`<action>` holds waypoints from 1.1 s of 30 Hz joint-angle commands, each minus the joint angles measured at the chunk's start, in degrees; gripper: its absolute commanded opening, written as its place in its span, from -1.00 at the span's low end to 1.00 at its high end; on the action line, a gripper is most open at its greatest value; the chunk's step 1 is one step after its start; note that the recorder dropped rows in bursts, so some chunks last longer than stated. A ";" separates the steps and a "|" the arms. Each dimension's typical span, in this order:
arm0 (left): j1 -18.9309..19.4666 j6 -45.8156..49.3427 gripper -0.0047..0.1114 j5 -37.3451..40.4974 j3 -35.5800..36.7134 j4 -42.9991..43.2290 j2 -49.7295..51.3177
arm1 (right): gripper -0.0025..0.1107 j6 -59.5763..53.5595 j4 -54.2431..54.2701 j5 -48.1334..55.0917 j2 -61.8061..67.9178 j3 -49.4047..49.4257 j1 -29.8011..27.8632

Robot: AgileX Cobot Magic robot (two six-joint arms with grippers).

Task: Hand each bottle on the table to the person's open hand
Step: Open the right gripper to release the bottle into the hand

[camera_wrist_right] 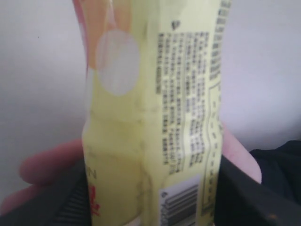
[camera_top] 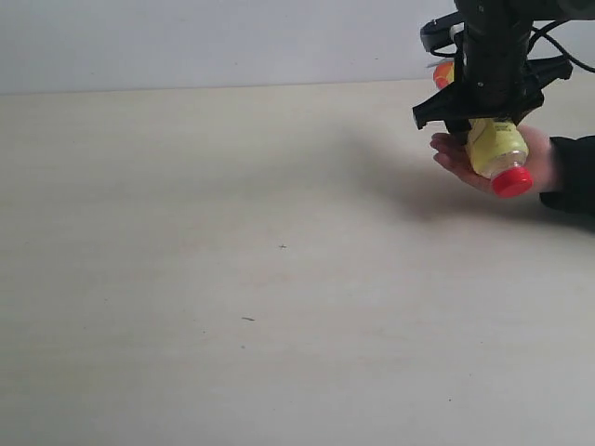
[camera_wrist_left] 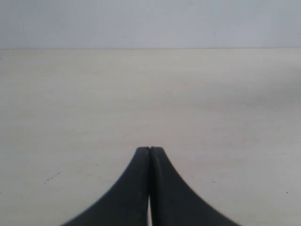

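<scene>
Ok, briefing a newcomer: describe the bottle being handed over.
At the right end of the pale beige wood-grain table, a person's open hand hovers. Above it the black right gripper holds a yellow-labelled plastic bottle, red cap lowest.

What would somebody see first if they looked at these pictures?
The yellow-labelled bottle with its bright red cap, tilted cap-down in the right arm's black jaws at the exterior view's upper right. A person's open hand is just under it. Around them spreads the wide, pale table.
</scene>
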 commanded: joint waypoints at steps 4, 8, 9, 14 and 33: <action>-0.34 -0.28 -0.92 -0.40 0.00 0.04 -0.38 | -0.59 1.07 -1.92 -0.94 -0.18 0.12 -0.31; -0.34 -0.18 -0.92 -0.40 0.00 0.04 -0.38 | -0.23 0.73 -2.03 -1.08 -0.18 0.12 -0.31; -0.34 -0.18 -0.92 -0.40 0.00 0.04 -0.38 | -0.16 0.58 -2.03 -1.22 -0.18 0.12 -0.31; -0.34 -0.18 -0.92 -0.40 0.00 0.04 -0.38 | 0.31 0.44 -2.03 -1.38 -0.18 0.12 -0.31; -0.34 -0.18 -0.92 -0.40 0.00 0.04 -0.38 | 0.78 -1.02 -0.31 -2.01 -4.31 0.12 -0.20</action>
